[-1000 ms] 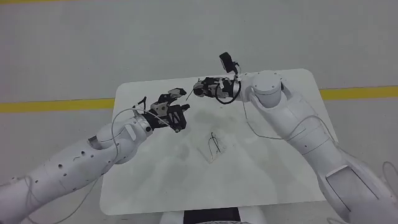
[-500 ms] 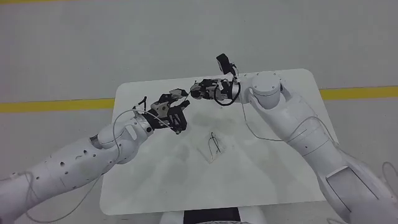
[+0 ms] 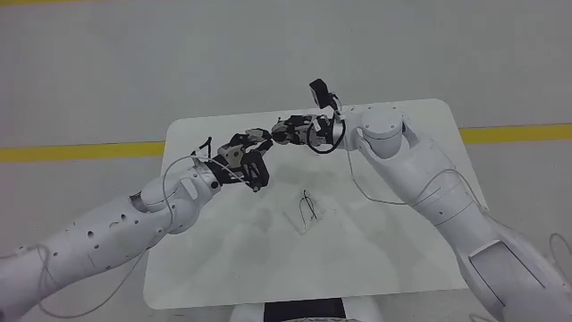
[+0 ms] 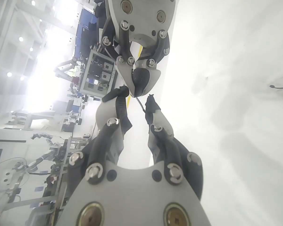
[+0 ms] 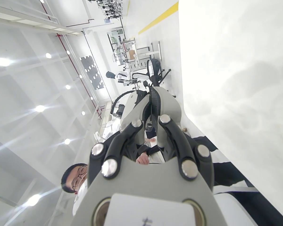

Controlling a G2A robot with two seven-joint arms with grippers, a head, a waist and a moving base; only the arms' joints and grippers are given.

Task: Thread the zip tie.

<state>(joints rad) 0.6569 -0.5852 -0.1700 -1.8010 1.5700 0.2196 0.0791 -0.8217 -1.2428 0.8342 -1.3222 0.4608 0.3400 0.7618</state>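
Observation:
My right gripper (image 3: 279, 131) hangs above the back middle of the white table (image 3: 384, 250), shut on a thin black zip tie (image 4: 141, 104). In the right wrist view its fingers (image 5: 152, 92) are pressed together. A short end of the tie sticks out of the right gripper's tips (image 4: 138, 92) and curves down to one finger of my left gripper (image 4: 134, 97). The left gripper (image 3: 256, 139) faces the right one tip to tip, open, with the tie's end between its fingers. I cannot tell whether the tie touches the finger (image 4: 153, 105).
A second black zip tie (image 3: 307, 206) lies looped on the table in front of the two grippers, also visible as a zip tie (image 4: 281, 88) in the left wrist view. The table's back edge is close behind the grippers.
The right gripper has moved left toward the left gripper, closing the gap until the tips nearly meet. The left gripper has shifted slightly toward it.

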